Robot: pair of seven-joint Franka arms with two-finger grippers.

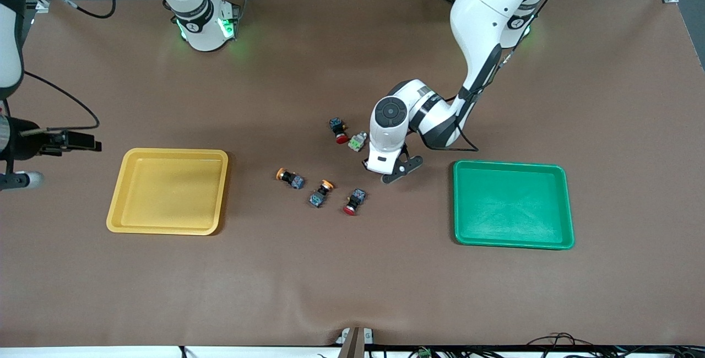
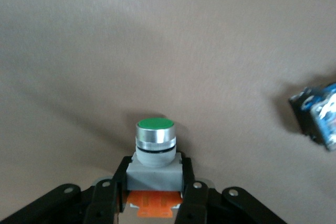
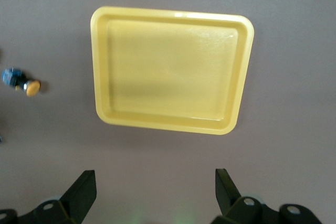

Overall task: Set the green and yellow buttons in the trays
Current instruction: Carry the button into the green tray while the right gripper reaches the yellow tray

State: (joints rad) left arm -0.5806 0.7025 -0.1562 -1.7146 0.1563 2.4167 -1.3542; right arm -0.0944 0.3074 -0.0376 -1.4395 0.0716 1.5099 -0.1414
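While the right claw (image 3: pixel 152 192) waits spread wide over the bench (image 1: pixel 352 281) beside the yellow tray (image 3: pixel 170 19), the left claw (image 2: pixel 155 203) clamps the green-capped grey button (image 2: pixel 155 148) mid-bench.

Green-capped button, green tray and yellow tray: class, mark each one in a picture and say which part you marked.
green-capped button (image 2: pixel 155 124): left wrist view, on its round green cap.
green tray (image 1: pixel 512 206): front view, on its bare floor.
yellow tray (image 3: pixel 170 69): right wrist view, on its bare floor.
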